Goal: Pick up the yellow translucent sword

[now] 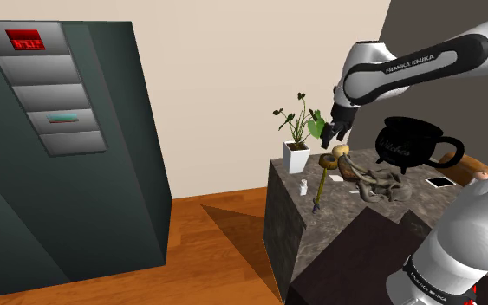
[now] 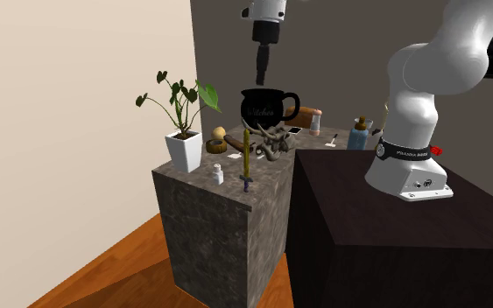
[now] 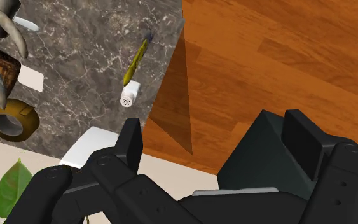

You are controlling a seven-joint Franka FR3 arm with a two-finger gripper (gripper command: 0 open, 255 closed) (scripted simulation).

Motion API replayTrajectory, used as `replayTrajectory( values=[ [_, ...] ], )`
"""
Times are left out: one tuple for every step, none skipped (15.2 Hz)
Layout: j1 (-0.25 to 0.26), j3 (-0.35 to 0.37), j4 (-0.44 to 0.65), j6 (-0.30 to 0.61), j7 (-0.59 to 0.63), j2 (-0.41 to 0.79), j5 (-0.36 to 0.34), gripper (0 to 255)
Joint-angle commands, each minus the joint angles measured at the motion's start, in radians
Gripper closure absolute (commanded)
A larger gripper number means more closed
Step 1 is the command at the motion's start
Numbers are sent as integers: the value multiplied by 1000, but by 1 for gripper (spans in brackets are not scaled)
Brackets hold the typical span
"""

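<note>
Near the counter (image 3: pixel 88 83) edge, sword (image 3: pixel 136 60), hilt indistinct

light: even, fairly bright | shadow: dark wedge from the grey marble surface (image 3: pixel 88 70) on the brown wooden floor (image 3: pixel 266 63) | grey-brown wall (image 1: pixel 406 17): dim

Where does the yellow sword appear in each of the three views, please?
Shoulder view: the yellow sword stands upright on the counter, near its edge, just right of the small white shaker.
Second exterior view: the sword stands upright at the counter's near edge, right of the shaker.
Wrist view: the sword stands upright on the marbled top, one end beside the shaker.
Shared landmark: the shaker.
</note>
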Motion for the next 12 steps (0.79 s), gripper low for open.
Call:
replayTrajectory(
  values=[
    [-9,-24,4,62,-13,68,0,0],
    [-12,-35,5,92,-20,101,2,0],
    [-15,-46,8,121,-27,135,4,0],
    [-18,-57,11,150,-35,170,9,0],
    [-20,-68,16,178,-43,206,15,0],
    [-23,-79,22,206,-53,242,22,0],
    [-25,-89,30,233,-63,279,32,0],
    [-27,-99,38,259,-75,317,43,0],
    [-29,-109,48,285,-88,355,57,0],
    [-31,-117,59,309,-103,394,73,0],
    [-34,-125,71,332,-118,433,91,0],
    [-37,-131,85,354,-135,472,111,0]
  ],
)
